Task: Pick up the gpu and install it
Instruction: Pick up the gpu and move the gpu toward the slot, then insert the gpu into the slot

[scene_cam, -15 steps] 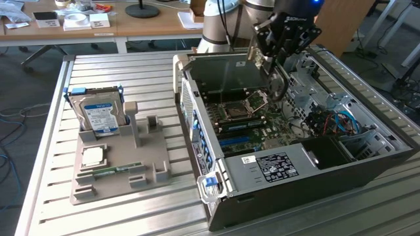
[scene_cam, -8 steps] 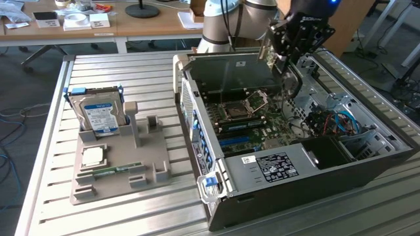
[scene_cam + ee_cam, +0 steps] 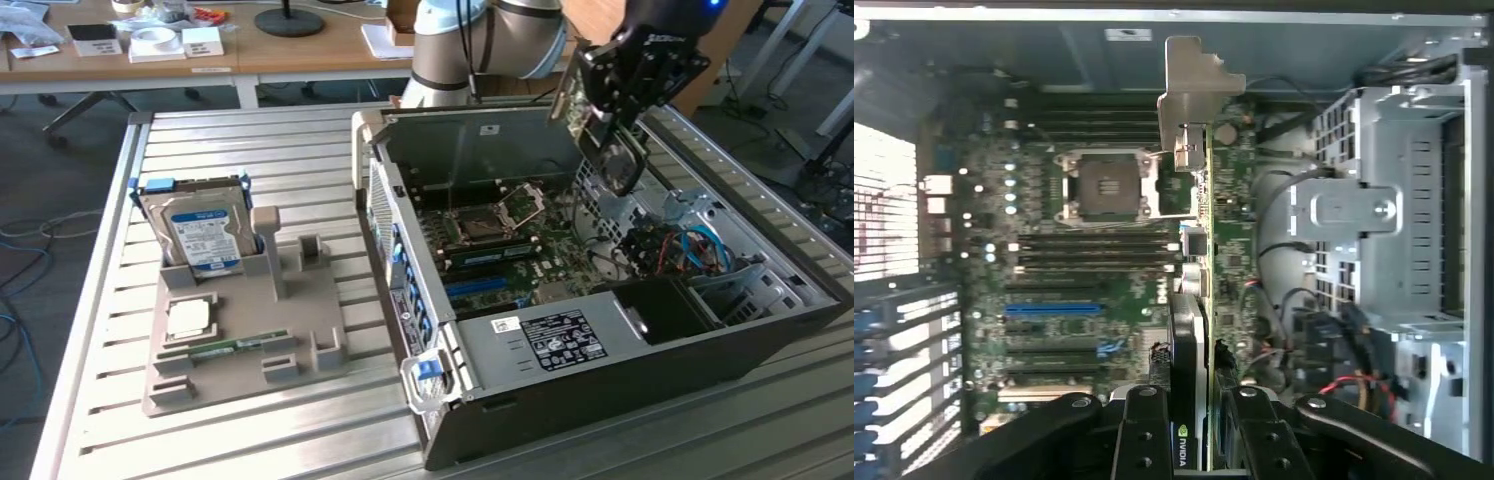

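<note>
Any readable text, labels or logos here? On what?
None reads clearly.
Hard drive label: too small.
Black sticker on the computer case: too small.
White label on the case wall: blurred.
Logo on the graphics card in the gripper: no legible letters.

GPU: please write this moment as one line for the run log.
gripper: shut on gpu | gpu: held over open case, above motherboard | slot: not yet seated

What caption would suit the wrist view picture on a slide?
The gripper holds the gpu edge-on over the motherboard of the open computer case.
</note>
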Controlling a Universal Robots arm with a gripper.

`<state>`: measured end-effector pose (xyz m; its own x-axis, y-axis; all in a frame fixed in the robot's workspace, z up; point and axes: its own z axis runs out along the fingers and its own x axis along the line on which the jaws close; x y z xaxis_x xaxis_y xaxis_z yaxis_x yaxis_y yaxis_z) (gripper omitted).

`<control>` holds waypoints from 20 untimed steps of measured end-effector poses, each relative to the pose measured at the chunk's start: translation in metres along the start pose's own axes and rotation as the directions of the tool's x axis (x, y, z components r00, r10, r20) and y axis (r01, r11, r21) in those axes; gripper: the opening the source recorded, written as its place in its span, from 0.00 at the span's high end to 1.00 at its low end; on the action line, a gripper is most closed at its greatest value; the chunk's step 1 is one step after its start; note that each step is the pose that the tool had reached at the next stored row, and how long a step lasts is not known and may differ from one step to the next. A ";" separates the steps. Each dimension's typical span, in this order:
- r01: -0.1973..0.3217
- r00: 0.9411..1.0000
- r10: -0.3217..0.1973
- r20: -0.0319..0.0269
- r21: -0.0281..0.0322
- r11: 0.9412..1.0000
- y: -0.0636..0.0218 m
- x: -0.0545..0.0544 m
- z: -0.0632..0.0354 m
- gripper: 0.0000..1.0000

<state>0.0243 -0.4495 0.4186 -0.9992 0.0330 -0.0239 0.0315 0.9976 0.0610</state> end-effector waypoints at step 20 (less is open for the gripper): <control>0.000 1.000 0.000 0.000 0.000 1.000 0.0008 -0.024 0.0006 0.73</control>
<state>0.0482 -0.4495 0.4187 -0.9992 0.0327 -0.0238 0.0312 0.9977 0.0609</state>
